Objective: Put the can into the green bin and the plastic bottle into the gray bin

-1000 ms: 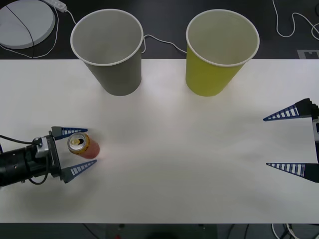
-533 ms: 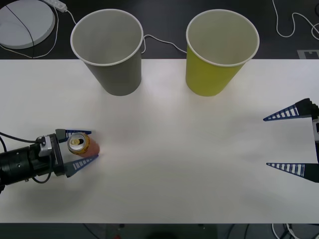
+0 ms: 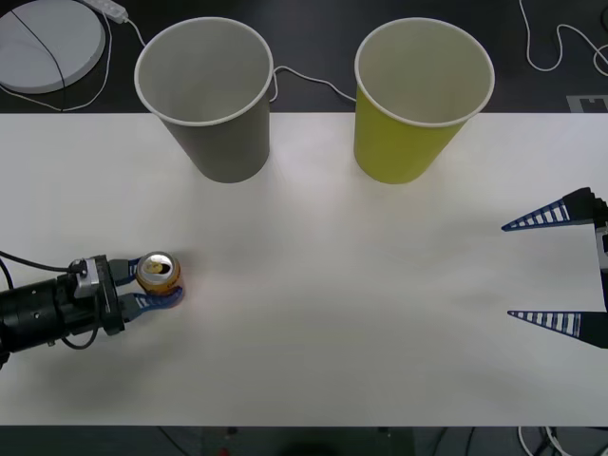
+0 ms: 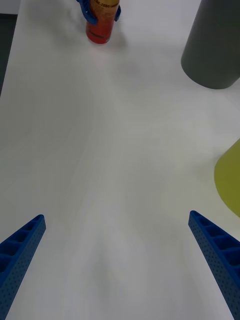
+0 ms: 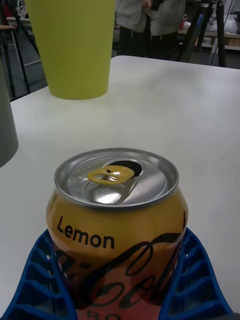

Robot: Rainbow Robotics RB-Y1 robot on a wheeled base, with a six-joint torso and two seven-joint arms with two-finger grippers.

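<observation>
Bins stood beyond — green bin (image 3: pixel 419 104) well right of the can (image 3: pixel 159 275), which the left gripper (image 3: pixel 152 283) clasped around its thin, slick, probably light, dentable wall — right gripper (image 3: pixel 543 271) idle, spread wide.

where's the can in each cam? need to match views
Front view: the can stands upright at the table's near-left, clamped in the left gripper.
Right wrist view: the can sits far across the table, blue fingers around it.
Left wrist view: the can is right up close, between that gripper's own jaws.
Shared landmark: the green bin, also at and.
</observation>
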